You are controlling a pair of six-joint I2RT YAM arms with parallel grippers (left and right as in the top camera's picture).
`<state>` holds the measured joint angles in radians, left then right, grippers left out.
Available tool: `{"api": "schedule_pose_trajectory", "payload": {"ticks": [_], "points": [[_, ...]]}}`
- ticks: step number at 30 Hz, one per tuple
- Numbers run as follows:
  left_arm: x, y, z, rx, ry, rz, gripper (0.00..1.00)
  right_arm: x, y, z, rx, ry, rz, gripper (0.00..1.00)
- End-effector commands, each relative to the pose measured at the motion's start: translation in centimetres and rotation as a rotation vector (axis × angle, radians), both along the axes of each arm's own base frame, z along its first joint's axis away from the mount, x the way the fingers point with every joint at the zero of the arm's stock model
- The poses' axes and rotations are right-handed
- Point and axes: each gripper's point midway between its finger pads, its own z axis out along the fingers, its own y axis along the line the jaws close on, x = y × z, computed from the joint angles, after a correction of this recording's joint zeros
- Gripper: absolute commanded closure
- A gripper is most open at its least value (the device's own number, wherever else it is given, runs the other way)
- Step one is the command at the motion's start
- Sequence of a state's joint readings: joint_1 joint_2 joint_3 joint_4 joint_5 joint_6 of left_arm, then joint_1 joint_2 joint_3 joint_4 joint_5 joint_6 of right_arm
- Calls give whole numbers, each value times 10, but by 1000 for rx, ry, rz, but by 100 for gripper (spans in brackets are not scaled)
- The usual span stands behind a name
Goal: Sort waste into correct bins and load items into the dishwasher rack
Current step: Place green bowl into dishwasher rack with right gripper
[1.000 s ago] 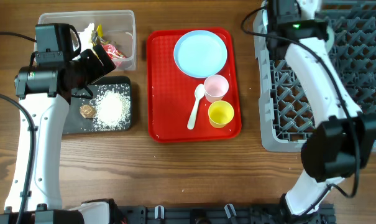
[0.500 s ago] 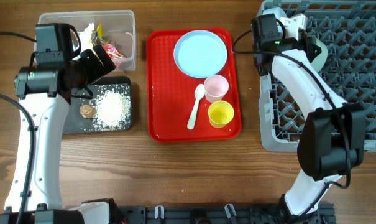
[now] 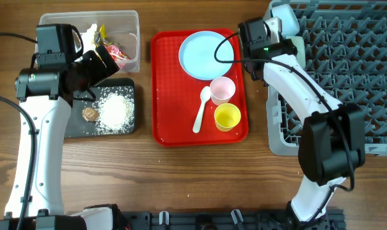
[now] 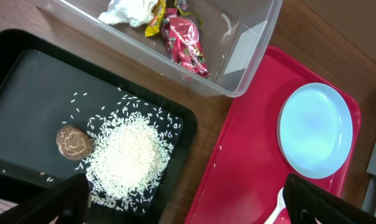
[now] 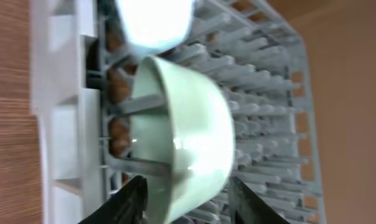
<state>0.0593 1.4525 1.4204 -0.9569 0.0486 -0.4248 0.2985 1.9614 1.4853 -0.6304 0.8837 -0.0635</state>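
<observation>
My right gripper (image 3: 281,39) is open and empty at the grey dishwasher rack's (image 3: 334,76) top left corner. In the right wrist view its fingers (image 5: 188,199) face one pale blue and one pale green bowl that stand on edge among the pegs. Both bowls (image 3: 300,46) also show in the overhead view. The pale blue plate (image 3: 206,54), pink cup (image 3: 222,89), yellow cup (image 3: 227,117) and white spoon (image 3: 201,110) lie on the red tray (image 3: 174,96). My left gripper (image 4: 188,202) is open and empty above the black tray (image 4: 26,68), which holds rice (image 4: 128,155) and the brown piece (image 4: 73,141).
The clear tub (image 4: 250,43) at the back left holds white tissue (image 4: 128,9) and red and yellow wrappers (image 4: 184,40). My left arm (image 3: 36,128) runs down the table's left side. My right arm (image 3: 334,147) crosses the rack's left part.
My right gripper has drawn back to the left, from over the rack's top left corner towards the red tray. The bowls stay in the rack. The left arm has not moved.
</observation>
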Motion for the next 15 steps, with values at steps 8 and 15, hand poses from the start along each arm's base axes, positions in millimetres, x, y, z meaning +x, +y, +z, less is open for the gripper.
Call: {"api": "schedule_pose_trajectory", "payload": {"ticks": [8, 15], "points": [[2, 5, 0, 9, -2, 23, 0, 4, 17, 60, -8, -125, 52, 2], [2, 5, 0, 9, -2, 23, 0, -57, 205, 125, 445, -121, 700, 3]]}}
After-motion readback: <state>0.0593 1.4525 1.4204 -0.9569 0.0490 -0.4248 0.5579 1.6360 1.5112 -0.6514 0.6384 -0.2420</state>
